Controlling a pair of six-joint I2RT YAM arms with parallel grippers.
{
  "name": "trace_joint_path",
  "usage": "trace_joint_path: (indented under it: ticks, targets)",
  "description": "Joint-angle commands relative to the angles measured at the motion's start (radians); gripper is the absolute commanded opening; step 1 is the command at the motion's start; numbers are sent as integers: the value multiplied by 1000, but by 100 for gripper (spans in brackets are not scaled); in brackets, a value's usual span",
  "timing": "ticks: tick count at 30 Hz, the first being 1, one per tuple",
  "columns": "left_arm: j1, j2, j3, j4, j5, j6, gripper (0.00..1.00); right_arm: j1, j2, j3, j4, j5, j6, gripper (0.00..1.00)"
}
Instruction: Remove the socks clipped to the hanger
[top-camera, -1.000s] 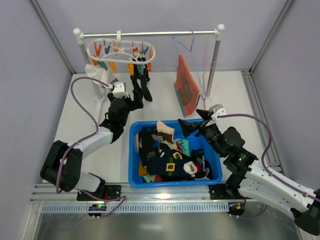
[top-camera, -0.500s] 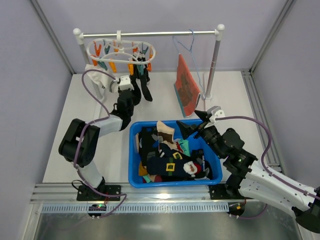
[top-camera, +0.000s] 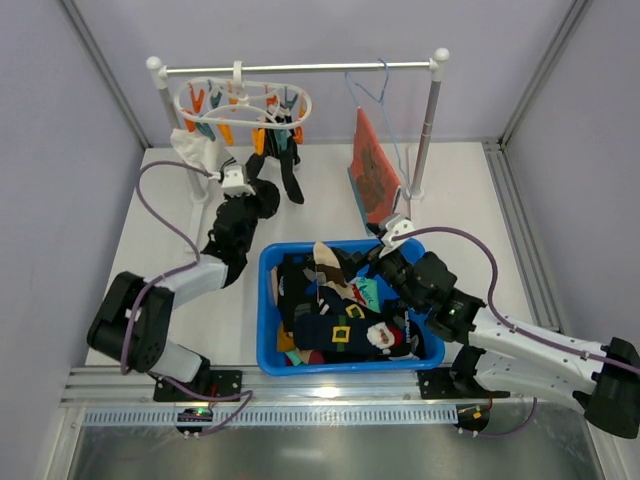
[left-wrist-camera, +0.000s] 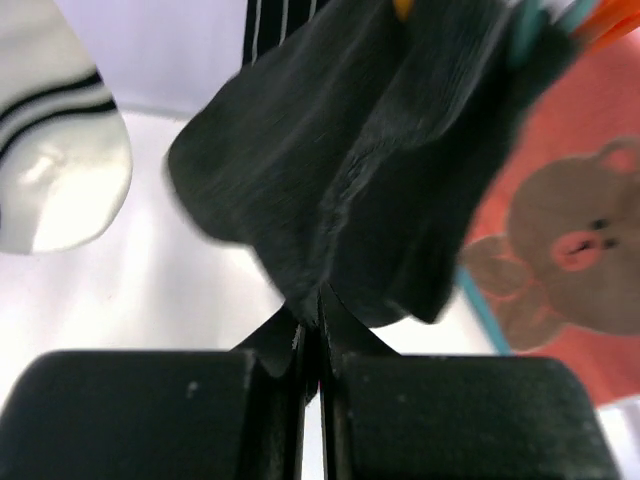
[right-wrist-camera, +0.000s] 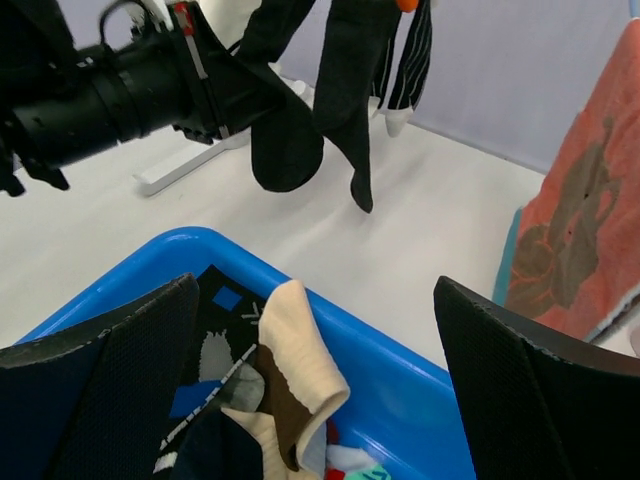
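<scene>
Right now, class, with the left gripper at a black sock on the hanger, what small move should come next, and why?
Probably pull the left gripper gently down and away from the hanger: its jaws are shut on the black sock, which hangs clipped there.

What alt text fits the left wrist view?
The left gripper, shut, pinches the bottom edge of a hanging black sock that fills the centre of the view. A white sock with dark stripes hangs at left, and an orange cloth with a brown bear print shows at right.
</scene>
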Motion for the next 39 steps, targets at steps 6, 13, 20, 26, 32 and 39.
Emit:
trace_joint_path:
  ticks: [6,13,20,26,32,39]
  targets:
    - [-32,-289,-64,-62,156,-148,0,74,225,61,330,-84,-59,100]
    - [-51,-384,-75,-190,196,-194,0,114,403,105,539,-126,-79,100]
    - [-83,-421,-84,-253,264,-255,0,114,549,202,597,-120,-116,99]
    - [-111,-478,-104,-285,280,-275,0,110,656,283,597,-49,-139,100]
    - [-112,-542,-119,-305,284,-292,0,102,704,282,633,-9,-122,100]
    - [-117,-561,-116,-322,333,-320,0,82,779,323,653,12,-113,100]
